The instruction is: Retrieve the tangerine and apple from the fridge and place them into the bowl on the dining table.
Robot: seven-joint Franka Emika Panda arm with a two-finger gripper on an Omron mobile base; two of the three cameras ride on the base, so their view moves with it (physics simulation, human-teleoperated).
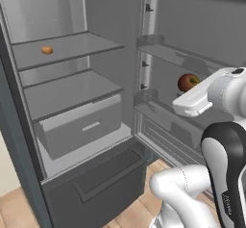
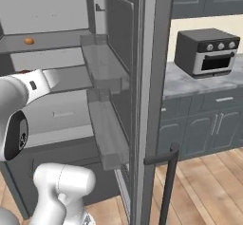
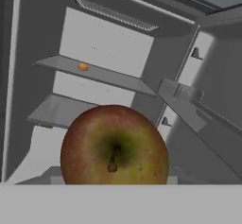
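The fridge (image 1: 72, 140) stands open, its dark grey shell framing a pale grey interior of flat, thin shelves with a boxy drawer (image 1: 81, 126) beneath them. On the upper shelf, far left and deep inside, sits the tangerine (image 1: 46, 50): small, round, bright orange, alone on the smooth surface. In the right base view it shows as a tiny orange dot (image 2: 29, 41) near the back wall, and in the hand view it lies on that shelf (image 3: 83, 66) above and left of the apple.

Moving right, the open door (image 1: 192, 54) carries translucent grey bins with low front walls. The apple (image 1: 188, 82) appears at the level of the middle door bin, just beyond the end of the white arm. It is round and glossy, dark red shading to a yellow-green patch. In the hand view it looms close (image 3: 114, 146), stem cavity facing the camera with a short brown stem, mottled red skin around a greenish core.

The fingers are hidden behind the hand in both base views and below the frame edge in the hand view, so I cannot tell whether the jaws are spread or closed on the apple; the fruit seems to sit directly in line with them.

Further right, a grey toaster oven (image 2: 207, 52) with three knobs rests on a marbled counter (image 2: 190, 84) over panelled grey cabinets.
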